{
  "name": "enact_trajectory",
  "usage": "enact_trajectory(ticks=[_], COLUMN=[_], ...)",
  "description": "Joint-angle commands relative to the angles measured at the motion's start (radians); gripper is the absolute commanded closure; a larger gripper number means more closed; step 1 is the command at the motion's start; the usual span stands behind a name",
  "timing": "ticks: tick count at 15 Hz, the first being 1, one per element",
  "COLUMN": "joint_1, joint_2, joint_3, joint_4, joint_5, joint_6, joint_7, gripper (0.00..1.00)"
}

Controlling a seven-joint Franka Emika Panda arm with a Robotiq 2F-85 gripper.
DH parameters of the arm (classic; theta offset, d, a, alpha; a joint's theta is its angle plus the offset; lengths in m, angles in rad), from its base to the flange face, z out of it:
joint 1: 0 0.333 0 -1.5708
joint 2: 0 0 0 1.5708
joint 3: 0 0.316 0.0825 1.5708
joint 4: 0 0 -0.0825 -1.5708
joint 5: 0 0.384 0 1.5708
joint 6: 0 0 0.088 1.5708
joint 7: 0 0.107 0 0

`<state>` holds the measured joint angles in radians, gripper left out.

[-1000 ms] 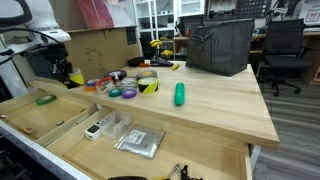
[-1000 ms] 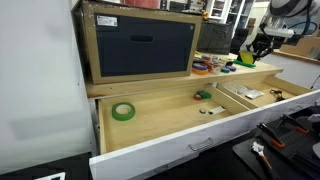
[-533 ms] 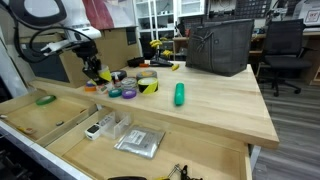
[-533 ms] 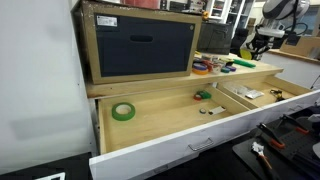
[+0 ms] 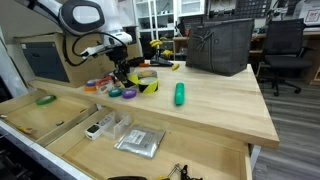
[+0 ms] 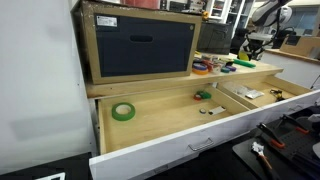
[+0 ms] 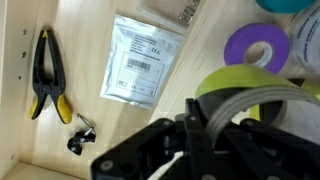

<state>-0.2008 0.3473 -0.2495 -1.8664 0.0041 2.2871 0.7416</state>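
Gripper (image 5: pixel 120 74), jaws closed on the wall of a yellow tape roll, hangs just over the yellow-and-black tape roll (image 5: pixel 148 86) beside the purple roll (image 5: pixel 129 93) near the benchtop's (image 5: pixel 220 115) front edge, bare wood lying open past the green cylinder (image 5: pixel 180 94), while the drawer's (image 5: pixel 200 155) plastic bag (image 7: pixel 143 60) carries a barcode label, print unreadable.

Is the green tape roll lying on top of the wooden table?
No, the green tape roll lies flat on the floor of the open drawer.
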Motion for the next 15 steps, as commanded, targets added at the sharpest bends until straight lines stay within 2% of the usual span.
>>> enact_trajectory(ticks=[1, 6, 15], joint_1=[-0.009, -0.032, -0.034], joint_2=[0.098, 0.183, 0.283], joint_3=[-0.036, -0.060, -0.034], joint_4=[0.152, 0.247, 0.332], joint_5=[0.011, 0.017, 0.082], joint_6=[-0.098, -0.158, -0.135], joint_7=[0.038, 0.061, 0.067], gripper=[0.99, 0.99, 0.99])
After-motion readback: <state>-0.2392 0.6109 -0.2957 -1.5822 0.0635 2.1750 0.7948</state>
